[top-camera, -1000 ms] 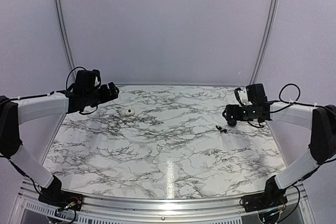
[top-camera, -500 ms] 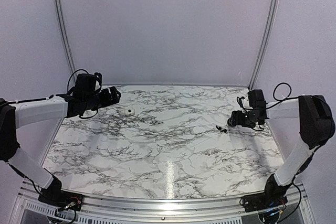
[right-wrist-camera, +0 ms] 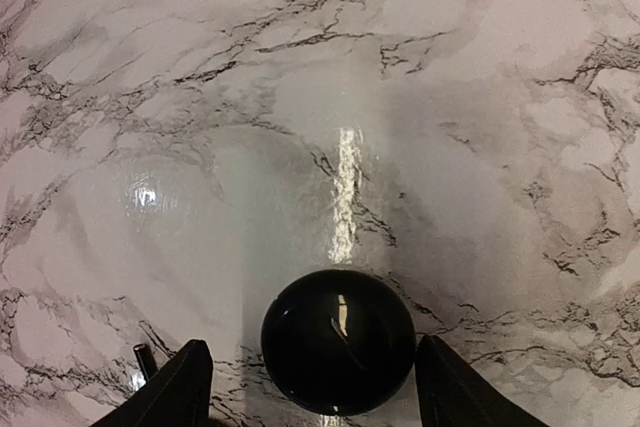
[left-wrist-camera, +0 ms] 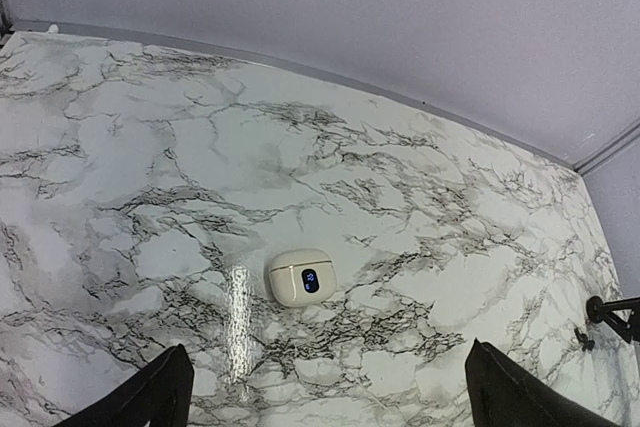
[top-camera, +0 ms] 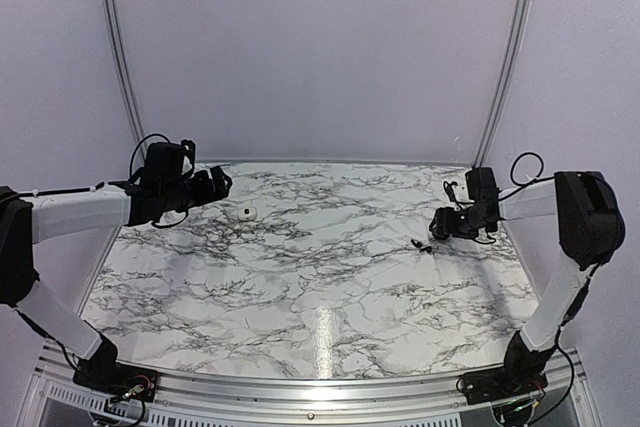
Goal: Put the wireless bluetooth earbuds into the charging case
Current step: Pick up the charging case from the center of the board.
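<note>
The cream-white charging case (top-camera: 245, 212) lies shut on the marble at the back left, its small blue display showing in the left wrist view (left-wrist-camera: 300, 277). My left gripper (top-camera: 216, 185) hovers just left of the case, open and empty, with the case ahead of its fingertips (left-wrist-camera: 150, 397). The earbuds (top-camera: 420, 245) are two dark specks on the right, also seen as a speck (left-wrist-camera: 583, 339). My right gripper (top-camera: 440, 225) is low, just right of them. It is open around a black round puck (right-wrist-camera: 338, 341), the right finger at the puck's edge and the left finger apart from it.
A small dark stem (right-wrist-camera: 145, 359) pokes out beside my right gripper's left finger; I cannot tell what it is. The marble table (top-camera: 320, 287) is walled by pale panels at the back and sides, and the right arm reaches in along the right wall.
The right gripper has dropped lower toward the table and shifted slightly, and its jaws have narrowed. The left arm, case and earbuds have stayed put.
</note>
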Tool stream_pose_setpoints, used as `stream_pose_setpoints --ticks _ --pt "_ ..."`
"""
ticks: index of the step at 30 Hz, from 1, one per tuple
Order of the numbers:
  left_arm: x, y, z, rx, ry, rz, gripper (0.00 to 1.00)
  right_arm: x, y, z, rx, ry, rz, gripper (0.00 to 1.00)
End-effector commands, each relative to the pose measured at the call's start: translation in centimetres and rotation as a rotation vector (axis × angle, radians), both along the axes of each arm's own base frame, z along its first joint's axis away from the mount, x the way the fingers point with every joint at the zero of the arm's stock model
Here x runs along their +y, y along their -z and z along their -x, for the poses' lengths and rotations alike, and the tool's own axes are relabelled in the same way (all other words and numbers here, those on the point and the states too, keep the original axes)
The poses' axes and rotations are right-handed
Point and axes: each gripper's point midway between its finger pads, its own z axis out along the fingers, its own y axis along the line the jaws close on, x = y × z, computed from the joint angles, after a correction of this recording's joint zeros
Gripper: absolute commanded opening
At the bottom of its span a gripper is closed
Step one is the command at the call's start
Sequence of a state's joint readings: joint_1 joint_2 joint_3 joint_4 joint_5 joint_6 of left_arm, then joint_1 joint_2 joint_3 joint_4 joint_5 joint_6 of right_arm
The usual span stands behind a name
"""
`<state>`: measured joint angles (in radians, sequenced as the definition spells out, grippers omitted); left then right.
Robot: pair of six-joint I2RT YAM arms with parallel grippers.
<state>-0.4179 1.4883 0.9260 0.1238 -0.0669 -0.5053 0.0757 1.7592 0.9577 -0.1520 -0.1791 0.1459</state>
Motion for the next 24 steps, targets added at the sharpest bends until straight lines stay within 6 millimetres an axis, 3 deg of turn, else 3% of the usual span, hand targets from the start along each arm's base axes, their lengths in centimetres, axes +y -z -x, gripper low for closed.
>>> stream_pose_setpoints --ticks 1,12,17,24 --pt "-0.4 -0.3 -0.6 -0.021 0.009 0.011 0.99 1.1 -1.0 -1.8 -0.047 -0.044 -0.016 0.69" --pt "-1.0 -0.1 -0.9 -0.016 0.030 0.025 0.99 3.8 -0.5 -2.7 -0.051 -0.136 0.042 0.67" --pt "-1.1 -0.2 -0.8 -0.016 0.039 0.020 0.99 3.0 -0.7 -2.5 -0.050 -0.108 0.102 0.71" --pt "-1.2 -0.2 -0.7 -0.018 0.047 0.019 0.99 2.1 -0.3 -1.7 -0.035 -0.088 0.176 0.69"
